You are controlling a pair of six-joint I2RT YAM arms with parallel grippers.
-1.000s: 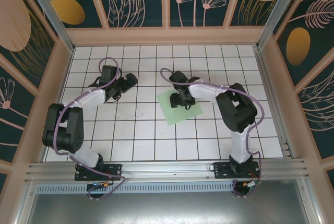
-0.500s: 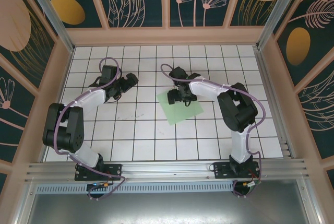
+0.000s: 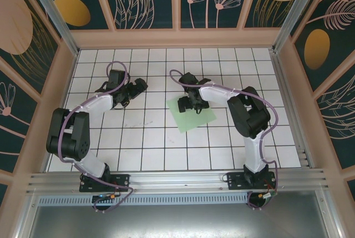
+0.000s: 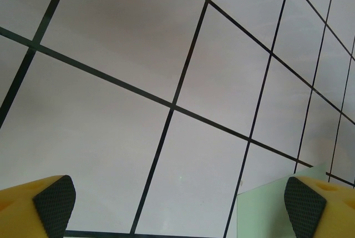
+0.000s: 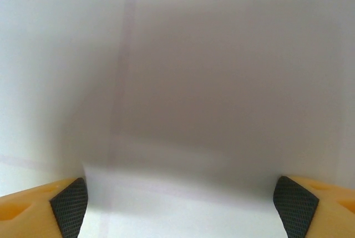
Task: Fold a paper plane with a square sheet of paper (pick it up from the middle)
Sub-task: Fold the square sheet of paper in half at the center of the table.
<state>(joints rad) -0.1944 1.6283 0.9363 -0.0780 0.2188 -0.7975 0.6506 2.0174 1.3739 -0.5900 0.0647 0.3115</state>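
my right claw (image 3: 187, 104) is wide apart, with its two black pads (image 5: 69, 199) low and close over the square sheet of paper (image 3: 194, 119). i can't tell if they touch it. the pale green sheet lies flat in the middle of the white surface (image 3: 166, 143). my left claw (image 3: 136, 86) is wide apart too, over bare surface, off to the sheet's left.

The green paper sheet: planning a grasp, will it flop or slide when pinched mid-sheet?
Probably floppy: the sheet lies thin and flat on the table. Likely light, so it may slide on that smooth surface when pushed.
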